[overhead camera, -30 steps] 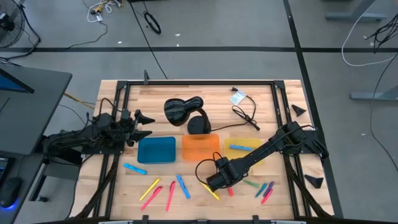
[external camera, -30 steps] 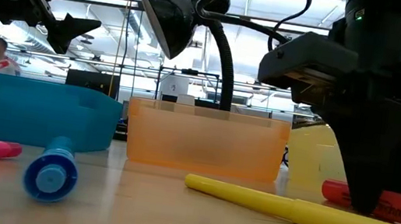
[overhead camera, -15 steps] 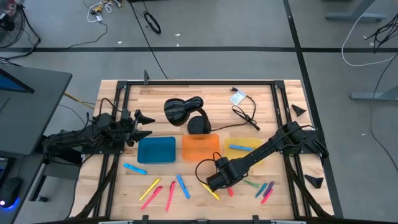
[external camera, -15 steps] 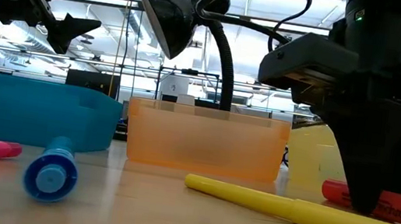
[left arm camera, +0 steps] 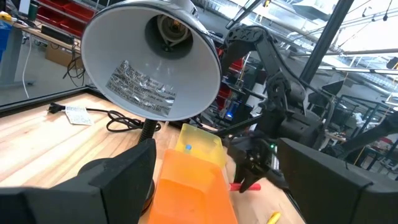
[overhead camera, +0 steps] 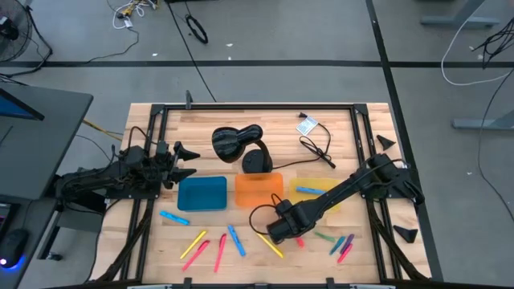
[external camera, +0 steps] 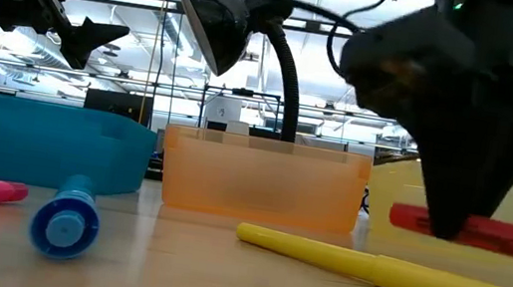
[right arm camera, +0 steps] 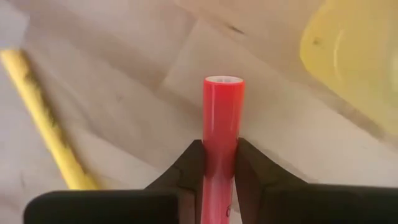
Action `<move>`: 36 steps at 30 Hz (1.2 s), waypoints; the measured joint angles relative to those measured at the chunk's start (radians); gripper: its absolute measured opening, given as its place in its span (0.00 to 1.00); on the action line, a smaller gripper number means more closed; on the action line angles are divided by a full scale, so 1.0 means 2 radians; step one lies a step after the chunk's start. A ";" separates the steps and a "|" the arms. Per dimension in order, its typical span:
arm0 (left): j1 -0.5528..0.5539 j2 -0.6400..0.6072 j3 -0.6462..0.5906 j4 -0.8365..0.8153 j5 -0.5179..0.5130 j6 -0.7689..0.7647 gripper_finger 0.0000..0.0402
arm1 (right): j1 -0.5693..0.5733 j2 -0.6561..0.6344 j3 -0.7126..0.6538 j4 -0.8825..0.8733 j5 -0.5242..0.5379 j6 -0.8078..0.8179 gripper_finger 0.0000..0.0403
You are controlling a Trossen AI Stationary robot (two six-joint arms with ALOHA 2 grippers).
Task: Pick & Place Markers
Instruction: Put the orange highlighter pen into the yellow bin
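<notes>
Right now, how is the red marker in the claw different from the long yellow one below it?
The red marker is pinched in the right gripper and hangs clear of the table; the yellow marker lies flat on the wood, untouched. In the low view the red one sits level, while the yellow one runs at a slant. Both are slim, pen-like sticks.

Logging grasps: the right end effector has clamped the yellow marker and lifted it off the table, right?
Not quite. The right end effector is clamped on a red marker, lifted off the table; the right wrist view shows it. The yellow marker lies on the table.
</notes>
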 joint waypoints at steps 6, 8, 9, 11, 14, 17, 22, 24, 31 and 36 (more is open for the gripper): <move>0.000 0.000 0.000 0.000 0.000 0.000 0.85 | 0.000 -0.017 0.000 -0.005 -0.013 -0.107 0.14; 0.000 0.000 0.000 0.000 0.000 0.000 0.85 | 0.000 -0.023 0.000 -0.005 -0.016 -0.141 0.14; 0.000 0.000 0.000 0.000 0.000 0.000 0.85 | 0.000 -0.026 0.000 -0.006 -0.017 -0.158 0.14; 0.000 0.000 0.000 0.000 0.000 0.000 0.85 | 0.001 -0.033 0.000 -0.006 -0.021 -0.193 0.14; 0.000 0.000 0.000 0.000 0.000 0.000 0.85 | 0.001 -0.043 0.000 -0.007 -0.032 -0.248 0.14; 0.000 0.000 0.000 0.000 0.000 0.000 0.85 | 0.001 -0.056 0.001 -0.012 -0.037 -0.291 0.14; 0.000 0.000 0.000 0.000 0.000 0.000 0.85 | 0.001 -0.073 0.001 -0.030 -0.041 -0.357 0.14; 0.000 0.000 0.000 0.000 0.000 0.000 0.85 | 0.001 -0.078 0.001 -0.044 -0.043 -0.382 0.14; 0.000 0.000 0.000 0.000 0.000 0.000 0.85 | 0.001 -0.090 0.001 -0.106 -0.042 -0.455 0.14; 0.000 0.000 0.000 0.000 0.000 0.000 0.85 | 0.002 -0.093 0.001 -0.134 -0.025 -0.490 0.14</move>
